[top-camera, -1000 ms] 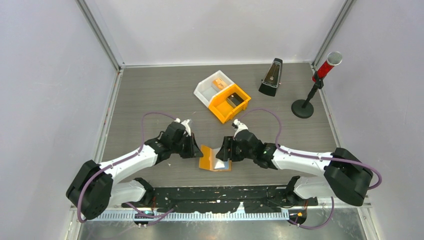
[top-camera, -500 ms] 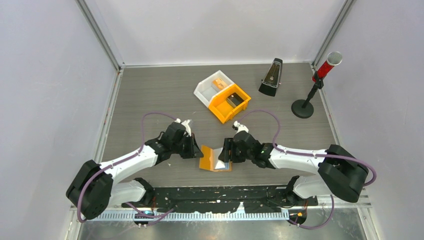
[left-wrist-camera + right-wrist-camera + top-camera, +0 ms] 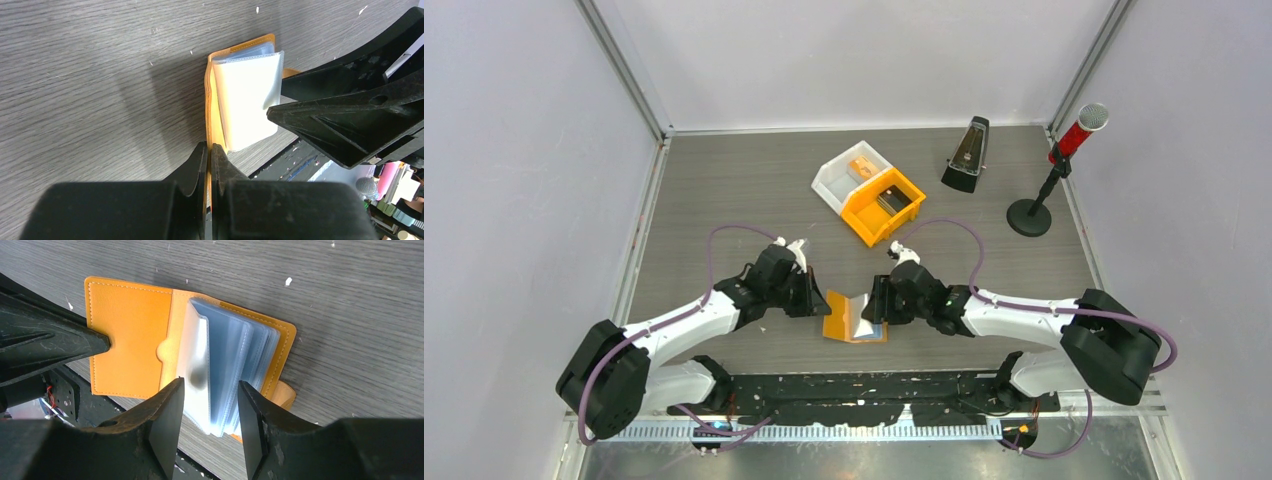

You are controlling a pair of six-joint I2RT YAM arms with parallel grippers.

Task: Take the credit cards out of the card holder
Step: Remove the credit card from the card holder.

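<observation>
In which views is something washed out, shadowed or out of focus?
Left wrist view: the front sleeve of the card holder glares nearly white, a soft shadow lies on the table to its left, the left hand is blurred. Right wrist view: the right hand looks soft, the sleeves sharp. Top view: even light, no glare.

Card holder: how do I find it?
On the grey wooden table, look near the front edge, in the middle. A flat orange folding card holder lies open there. Unlike the deep orange plastic bin behind, it has pale plastic sleeves.
</observation>
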